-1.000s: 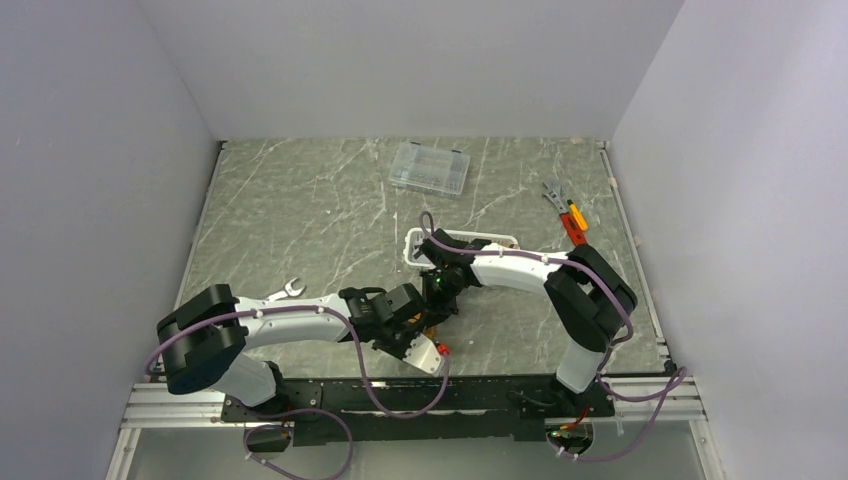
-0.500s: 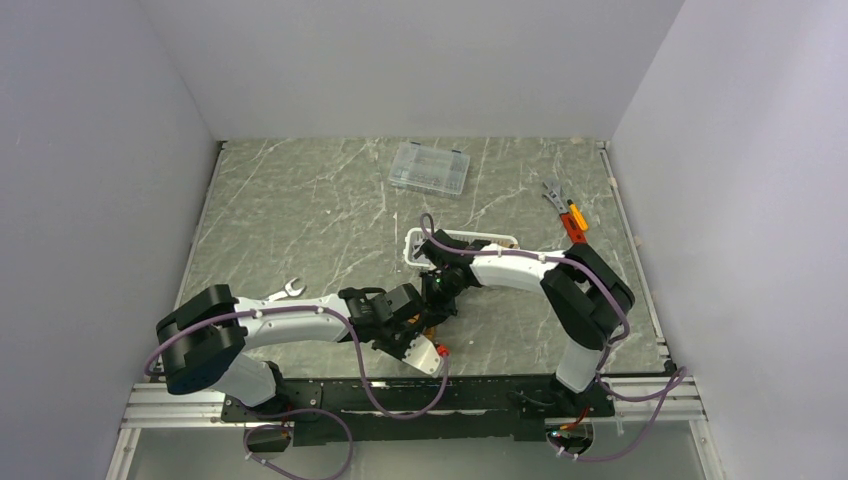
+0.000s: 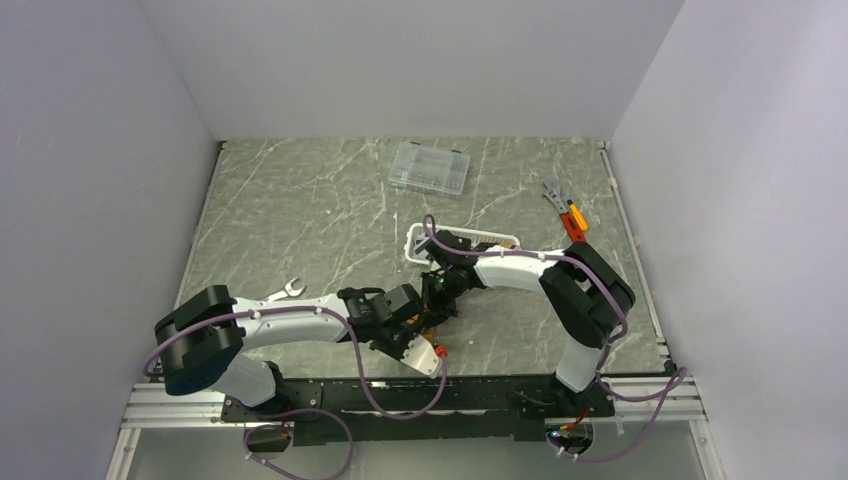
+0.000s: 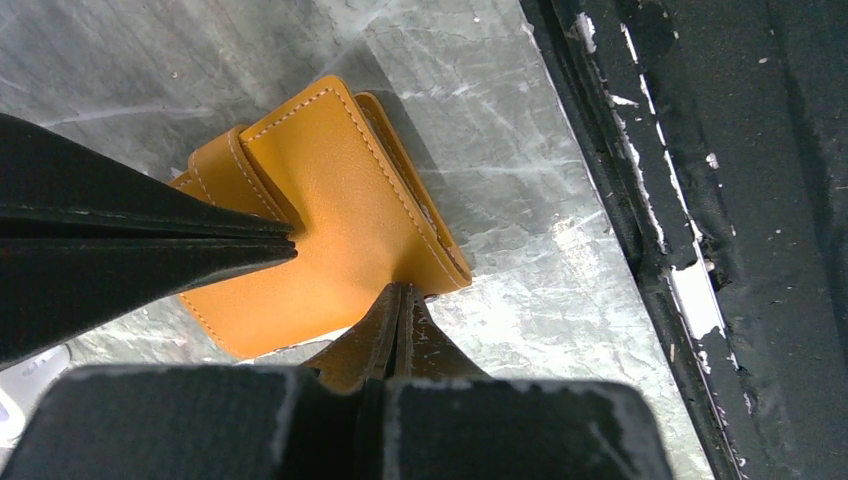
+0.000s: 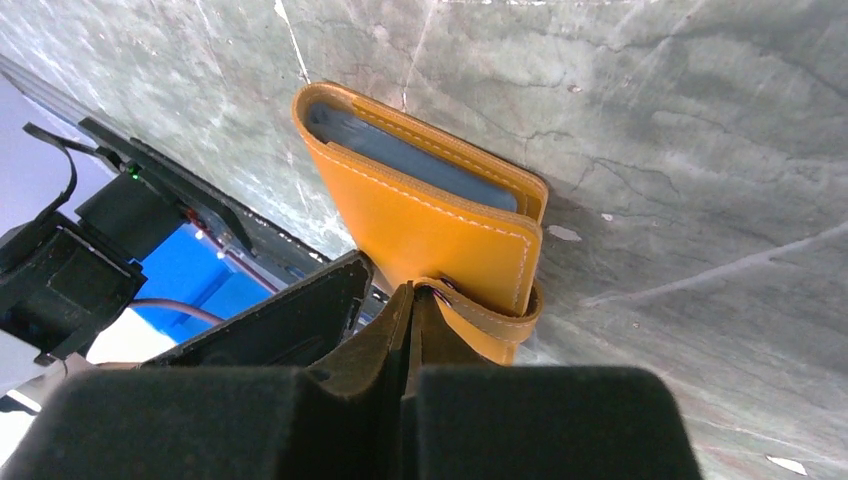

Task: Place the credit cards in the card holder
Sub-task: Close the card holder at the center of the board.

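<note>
The orange card holder (image 4: 320, 215) lies folded on the marble table near the front edge, its strap wrapped round one side. A grey-blue credit card (image 5: 400, 155) shows inside the fold. My left gripper (image 4: 400, 292) is shut, its tips touching the holder's near edge. From the opposite side my right gripper (image 5: 410, 290) is shut too, with its tips against the strap (image 5: 490, 315). In the top view only an orange sliver of the card holder (image 3: 431, 326) shows between the left gripper (image 3: 424, 336) and the right gripper (image 3: 436, 308).
A white slotted basket (image 3: 417, 243) stands just behind the right wrist. A clear compartment box (image 3: 430, 167) sits at the back, orange-handled pliers (image 3: 566, 214) at the right, a wrench (image 3: 290, 290) at the left. The black front rail (image 4: 640, 200) runs close beside the holder.
The right wrist has stayed in place over the holder. The left gripper has barely moved. Both stay shut.
</note>
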Motion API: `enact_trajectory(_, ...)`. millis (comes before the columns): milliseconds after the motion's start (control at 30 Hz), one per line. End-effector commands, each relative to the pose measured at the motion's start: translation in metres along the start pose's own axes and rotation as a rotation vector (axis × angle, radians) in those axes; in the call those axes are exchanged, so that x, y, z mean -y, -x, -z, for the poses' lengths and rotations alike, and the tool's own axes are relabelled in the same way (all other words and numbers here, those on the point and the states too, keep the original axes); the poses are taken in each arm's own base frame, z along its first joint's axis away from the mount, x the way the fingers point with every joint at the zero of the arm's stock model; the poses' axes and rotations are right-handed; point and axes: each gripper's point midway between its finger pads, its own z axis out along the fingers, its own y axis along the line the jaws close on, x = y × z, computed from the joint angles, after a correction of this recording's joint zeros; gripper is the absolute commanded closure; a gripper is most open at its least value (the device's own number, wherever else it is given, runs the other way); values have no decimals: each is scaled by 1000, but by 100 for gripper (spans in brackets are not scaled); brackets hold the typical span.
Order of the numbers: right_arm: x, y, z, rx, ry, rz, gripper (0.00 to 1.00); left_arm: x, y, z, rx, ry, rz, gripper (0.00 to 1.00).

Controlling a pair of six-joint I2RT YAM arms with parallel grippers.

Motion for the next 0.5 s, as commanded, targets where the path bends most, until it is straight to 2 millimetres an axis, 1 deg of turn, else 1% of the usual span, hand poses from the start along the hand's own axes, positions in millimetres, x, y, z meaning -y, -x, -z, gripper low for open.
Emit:
enact_trajectory(0, 57, -1, -9, 25, -176, -86, 100, 8, -5, 6, -18, -13, -13, 100)
enact_trajectory(100, 52, 2, -7, 41, -168, -71, 100, 7, -5, 9, -16, -2, -15, 100)
enact_trajectory(133, 48, 4, -5, 48, -166, -59, 100, 6, -5, 10, -15, 1, -13, 100)
enact_trajectory(267, 37, 13, 4, 91, -214, 1, 100, 3, -4, 14, -14, 14, -15, 100)
enact_trajectory(467, 39, 14, 5, 127, -279, 39, 100, 3, -6, 16, -9, 19, -7, 100)
